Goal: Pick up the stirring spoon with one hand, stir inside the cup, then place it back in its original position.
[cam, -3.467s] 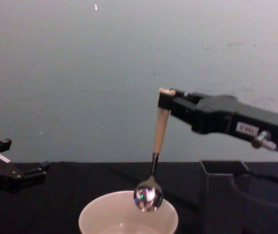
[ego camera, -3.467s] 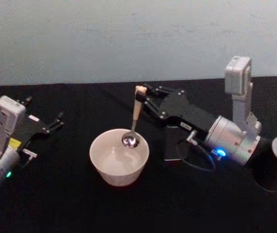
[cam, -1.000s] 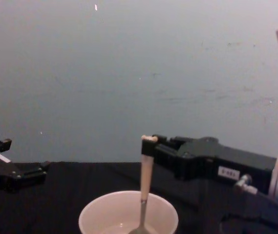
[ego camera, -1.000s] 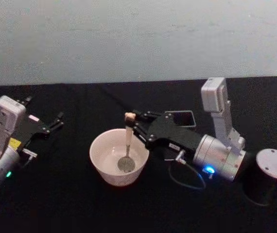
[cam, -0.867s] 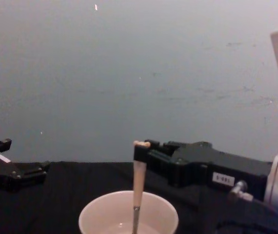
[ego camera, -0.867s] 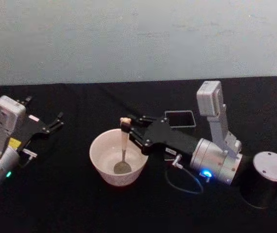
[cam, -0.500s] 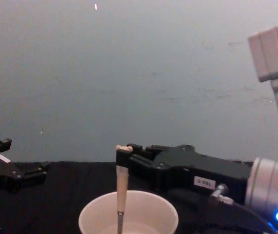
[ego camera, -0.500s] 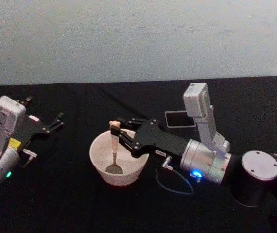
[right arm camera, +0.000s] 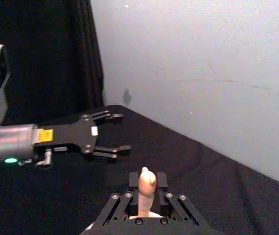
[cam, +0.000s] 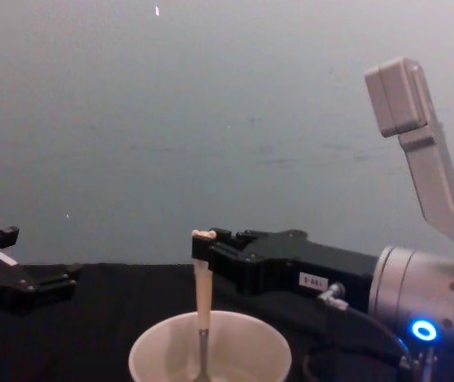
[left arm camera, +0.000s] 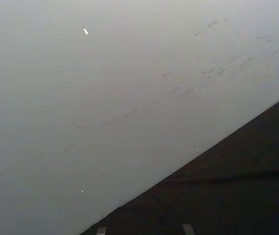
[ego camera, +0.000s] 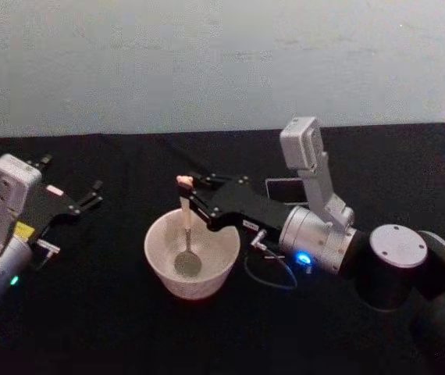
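The cream-white cup (ego camera: 197, 284) stands at the middle of the black table. The stirring spoon (ego camera: 184, 215) stands nearly upright in it, its grey bowl low inside the cup on the left half. My right gripper (ego camera: 184, 184) reaches in from the right and is shut on the top of the beige handle. In the chest view the spoon (cam: 203, 293) drops from the right gripper (cam: 203, 238) into the cup (cam: 151, 351). The right wrist view shows the handle's tip (right arm camera: 147, 188) between the fingers. The dark square holder (ego camera: 279, 190) sits behind the right arm, partly hidden. My left gripper (ego camera: 90, 196) rests open at the far left.
The right arm's silver wrist (ego camera: 314, 238) and dark round joint (ego camera: 393, 262) lie low across the table right of the cup. A loose cable (ego camera: 269, 273) loops beside the cup. A pale wall (ego camera: 222, 62) closes the far side of the table.
The right gripper has lowered the spoon into the cup and swept it from the right side toward the left. The right arm has shifted left. The left arm has not moved.
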You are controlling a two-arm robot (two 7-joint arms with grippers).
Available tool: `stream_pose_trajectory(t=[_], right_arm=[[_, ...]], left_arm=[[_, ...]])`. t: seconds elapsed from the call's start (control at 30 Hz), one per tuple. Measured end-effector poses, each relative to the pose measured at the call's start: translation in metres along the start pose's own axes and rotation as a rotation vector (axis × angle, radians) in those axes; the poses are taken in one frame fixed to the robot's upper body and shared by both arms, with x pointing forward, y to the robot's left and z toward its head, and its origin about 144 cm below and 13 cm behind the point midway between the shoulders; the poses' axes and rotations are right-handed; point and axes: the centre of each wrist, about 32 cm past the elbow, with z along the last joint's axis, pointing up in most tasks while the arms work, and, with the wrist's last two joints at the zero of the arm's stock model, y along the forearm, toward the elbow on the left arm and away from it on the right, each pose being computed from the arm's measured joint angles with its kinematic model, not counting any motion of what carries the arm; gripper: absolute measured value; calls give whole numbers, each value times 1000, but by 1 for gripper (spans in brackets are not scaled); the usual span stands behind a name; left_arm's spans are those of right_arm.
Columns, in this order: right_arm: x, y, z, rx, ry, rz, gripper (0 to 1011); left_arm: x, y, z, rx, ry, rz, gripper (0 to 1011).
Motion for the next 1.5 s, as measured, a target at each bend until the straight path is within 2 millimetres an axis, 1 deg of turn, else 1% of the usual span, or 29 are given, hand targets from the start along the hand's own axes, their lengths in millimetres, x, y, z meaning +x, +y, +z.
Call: stream_pose_trajectory(t=[0.23, 0.4, 0.6, 0.9, 1.13, 1.33, 1.5], right_arm=[[10, -3, 2, 0, 0, -40, 211], [14, -11, 3, -7, -3, -58, 211], [14, -22, 4, -13, -8, -59, 211], [6, -43, 12, 12, -1, -34, 211], [-3, -52, 13, 12, 12, 2, 211], [-11, -51, 11, -4, 17, 35, 211], [-14, -44, 10, -10, 17, 58, 211]], left_arm=[[0, 0, 0, 0, 0, 0, 1001], [0, 0, 0, 0, 0, 0, 1001], [0, 0, 0, 0, 0, 0, 1001], [0, 0, 0, 0, 0, 0, 1002], [0, 0, 0, 0, 0, 0, 1001], [0, 0, 0, 0, 0, 0, 1001], [0, 0, 0, 0, 0, 0, 1001]])
